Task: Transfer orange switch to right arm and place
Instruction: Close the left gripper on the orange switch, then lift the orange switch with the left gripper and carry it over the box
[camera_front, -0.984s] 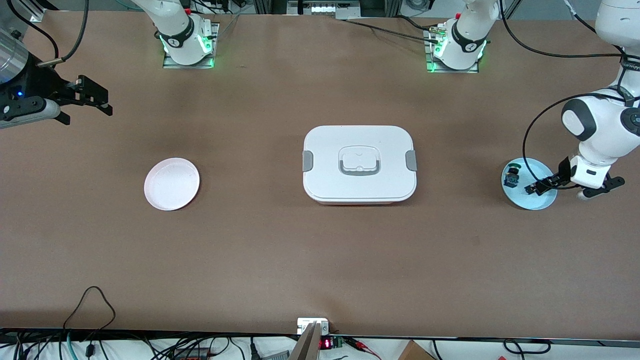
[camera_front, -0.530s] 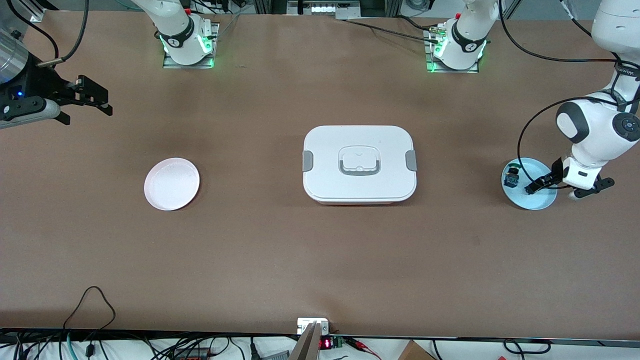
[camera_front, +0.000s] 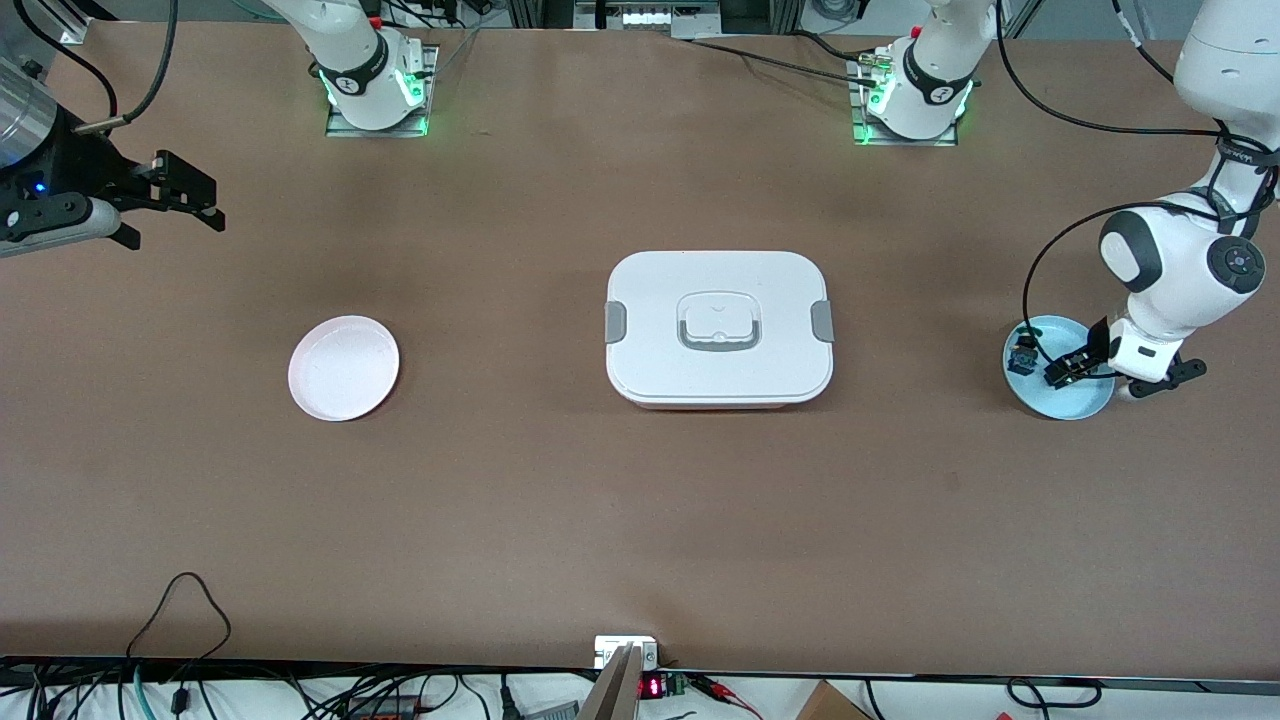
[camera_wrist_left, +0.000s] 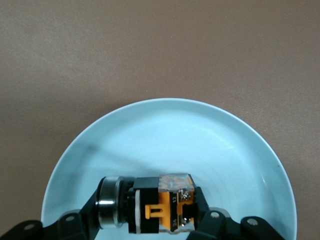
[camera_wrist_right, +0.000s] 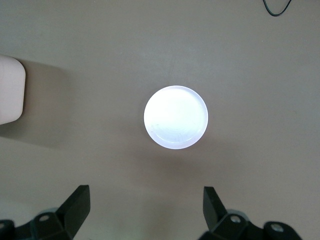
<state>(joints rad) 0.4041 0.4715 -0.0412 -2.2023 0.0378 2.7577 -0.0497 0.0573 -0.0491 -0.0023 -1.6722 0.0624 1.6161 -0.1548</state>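
Over the light-blue plate (camera_front: 1080, 400) at the left arm's end of the table, the left gripper (camera_front: 1062, 372) is down low with its black fingers (camera_wrist_left: 212, 222) closing on the orange switch (camera_wrist_left: 160, 202). From the left wrist view, the switch lies on its side between the fingers: a black blocky body with an orange clip on its face, a clear yellowish block at one end and a silver ring at the other. It sits on the plate's inner surface, near the middle. On the same plate, toward the table's middle from the gripper, rests a second small dark part with a green cap (camera_front: 1022, 352), apart from the switch.

Out from there, a white lidded box (camera_front: 718, 328) with grey side latches and a grey handle sits at the middle of the brown table (camera_front: 640, 520). Toward the right arm's end lies a white plate (camera_front: 343, 367), upright and with nothing on it.

At that end the right gripper (camera_front: 185, 195) waits in the air above the table's edge, its two black fingers (camera_wrist_right: 75, 205) spread wide and holding nothing. Its wrist view looks straight down on the white plate (camera_wrist_right: 176, 116), with a corner of the white box (camera_wrist_right: 11, 90) at the margin.
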